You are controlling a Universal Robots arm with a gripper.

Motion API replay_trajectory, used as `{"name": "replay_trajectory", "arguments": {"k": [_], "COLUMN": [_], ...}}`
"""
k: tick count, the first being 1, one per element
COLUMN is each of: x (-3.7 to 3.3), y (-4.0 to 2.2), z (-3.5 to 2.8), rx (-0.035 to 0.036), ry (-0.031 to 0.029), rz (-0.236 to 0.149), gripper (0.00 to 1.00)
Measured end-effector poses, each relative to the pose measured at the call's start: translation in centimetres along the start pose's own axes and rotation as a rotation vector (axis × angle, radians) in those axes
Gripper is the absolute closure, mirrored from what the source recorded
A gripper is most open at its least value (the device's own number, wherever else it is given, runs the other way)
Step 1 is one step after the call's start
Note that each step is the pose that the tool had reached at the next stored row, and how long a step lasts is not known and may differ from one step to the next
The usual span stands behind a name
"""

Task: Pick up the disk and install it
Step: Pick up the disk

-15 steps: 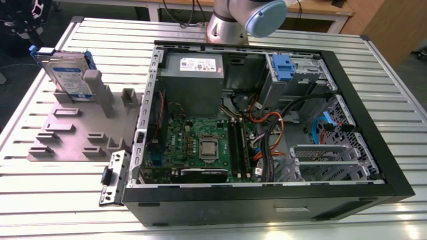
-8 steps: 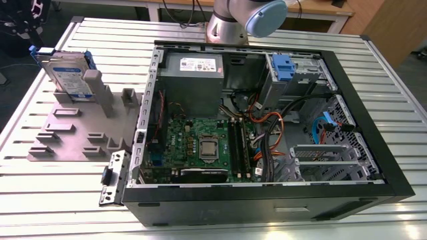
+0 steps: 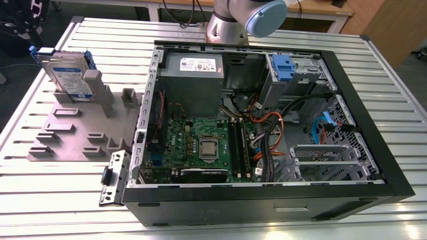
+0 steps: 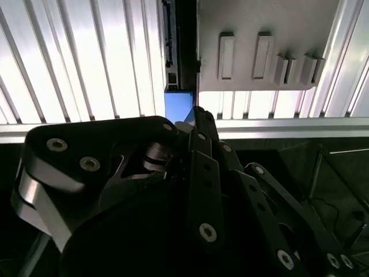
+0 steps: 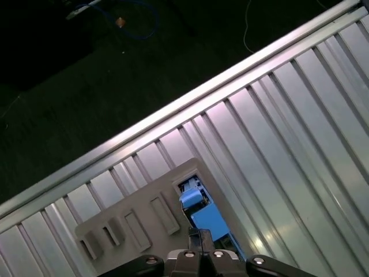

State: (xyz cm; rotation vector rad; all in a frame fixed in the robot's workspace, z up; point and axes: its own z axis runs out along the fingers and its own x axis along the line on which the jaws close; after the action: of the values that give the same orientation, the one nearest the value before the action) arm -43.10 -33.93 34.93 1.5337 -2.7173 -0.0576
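Hangs closed on nothing, gripper (image 5: 199,235) tips together right at the blue-framed edge of the disk (image 3: 67,75) – upright in its grey holder (image 3: 73,132) beside the open computer case (image 3: 267,200).

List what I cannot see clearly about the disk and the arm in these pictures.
Disk: in the exterior view a post of the grey holder covers its lower label; both wrist views see it edge-on, label hidden.
Disk's near end: in the second wrist view the claw covers it.
Arm: cut off by the exterior view's top edge.
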Motion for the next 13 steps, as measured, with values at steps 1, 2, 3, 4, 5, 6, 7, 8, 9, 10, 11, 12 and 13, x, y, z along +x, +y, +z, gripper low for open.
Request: {"name": "replay_trajectory", "arguments": {"k": [1,2,3,4,5,6,7,8,9,10,11,12,13], "x": [0.0,0.0,0.0,0.0,0.0,0.0,0.0,0.0,0.0,0.0,0.0,0.0,0.0], "y": [0.0,0.0,0.0,-0.01,0.0,-0.01,-0.01,-0.01,-0.01,-0.01,-0.01,-0.01,-0.01], "z": [0.01,0.02,0.03,0.04,0.07,0.14,0.16,0.19,0.22,0.24,0.26,0.27,0.29], "rx": [0.0,0.0,0.0002,0.0004,0.0007,0.0016,0.002,0.0022,0.0029,0.0033,0.0035,0.0036,0.0036], "ry": [0.0006,0.0011,0.0016,0.002,0.0023,0.0031,0.0032,0.0033,0.0035,0.0037,0.004,0.0044,0.0047], "rz": [-0.013,-0.026,-0.038,-0.048,-0.06,-0.093,-0.101,-0.109,-0.121,-0.131,-0.14,-0.15,-0.159], "gripper": [0.89,0.89,0.89,0.89,0.89,0.89,0.89,0.89,0.89,0.89,0.89,0.89,0.89]}}
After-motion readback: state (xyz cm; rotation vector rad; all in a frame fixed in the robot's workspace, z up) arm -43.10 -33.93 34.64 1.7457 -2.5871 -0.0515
